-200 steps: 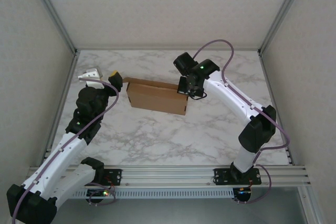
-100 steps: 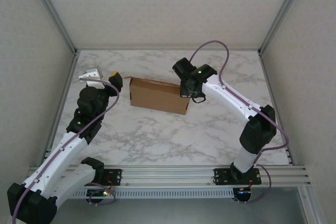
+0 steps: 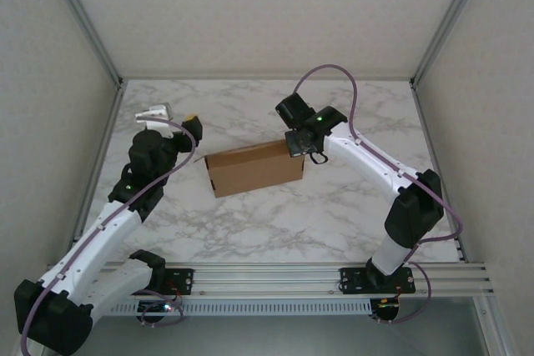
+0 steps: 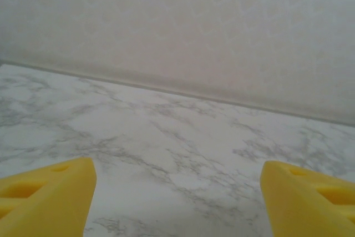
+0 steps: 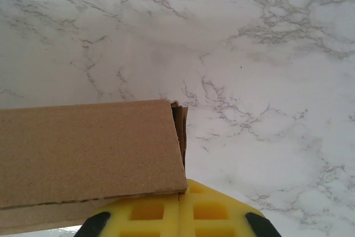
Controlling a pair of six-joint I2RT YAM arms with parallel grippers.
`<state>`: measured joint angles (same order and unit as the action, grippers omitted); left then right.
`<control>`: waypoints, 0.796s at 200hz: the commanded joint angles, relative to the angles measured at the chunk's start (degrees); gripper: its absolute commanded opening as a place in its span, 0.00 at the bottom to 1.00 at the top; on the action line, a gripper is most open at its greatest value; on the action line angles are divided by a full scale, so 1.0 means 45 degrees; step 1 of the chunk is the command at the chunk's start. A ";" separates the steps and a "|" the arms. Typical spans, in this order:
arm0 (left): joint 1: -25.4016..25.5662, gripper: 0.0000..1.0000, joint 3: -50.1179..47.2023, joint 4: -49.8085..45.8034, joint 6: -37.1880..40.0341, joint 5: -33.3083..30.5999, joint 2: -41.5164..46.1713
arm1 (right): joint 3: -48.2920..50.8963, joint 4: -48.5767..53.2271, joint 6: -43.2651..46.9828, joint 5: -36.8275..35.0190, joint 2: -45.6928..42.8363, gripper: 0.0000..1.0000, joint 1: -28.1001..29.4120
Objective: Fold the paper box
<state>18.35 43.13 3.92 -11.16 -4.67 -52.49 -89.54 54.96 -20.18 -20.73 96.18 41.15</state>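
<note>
Swung the paper box [image 3: 254, 167] round since half a second ago: right end now angled toward the table's [image 3: 275, 223] far edge, left end toward the near edge, the reverse of its earlier slant. Stands with its top open near the table's middle, between the two arms. Meets the box's far right corner with the right gripper [image 3: 296, 146], yellow pads [image 5: 150, 212] clenched together with no gap under the cardboard edge [image 5: 83, 148]; cannot tell whether any cardboard is pinched between them. Holds the left gripper [image 3: 175, 117] released, yellow fingers [image 4: 50, 192] spread wide over bare marble. Sits toward the far left corner, near the box's left end but apart from it, and a little farther in than before.
</note>
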 commanded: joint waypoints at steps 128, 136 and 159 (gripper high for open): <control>0.0278 0.79 0.0243 -0.6591 0.2755 0.2248 0.2281 | -0.0495 -0.0050 0.0931 0.1231 0.0011 0.00 0.0056; 0.0280 0.79 0.0192 -0.6594 0.2733 0.2308 0.2317 | -0.0530 -0.0009 0.0943 0.1249 0.0053 0.00 0.0051; 0.0336 0.77 -0.0196 -0.6426 0.2753 0.2458 0.2217 | -0.0705 0.0066 0.0931 0.1250 0.0099 0.00 0.0041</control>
<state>19.11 44.40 -23.86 0.27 7.68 -42.76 -90.35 54.24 -16.67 -15.88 96.01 41.15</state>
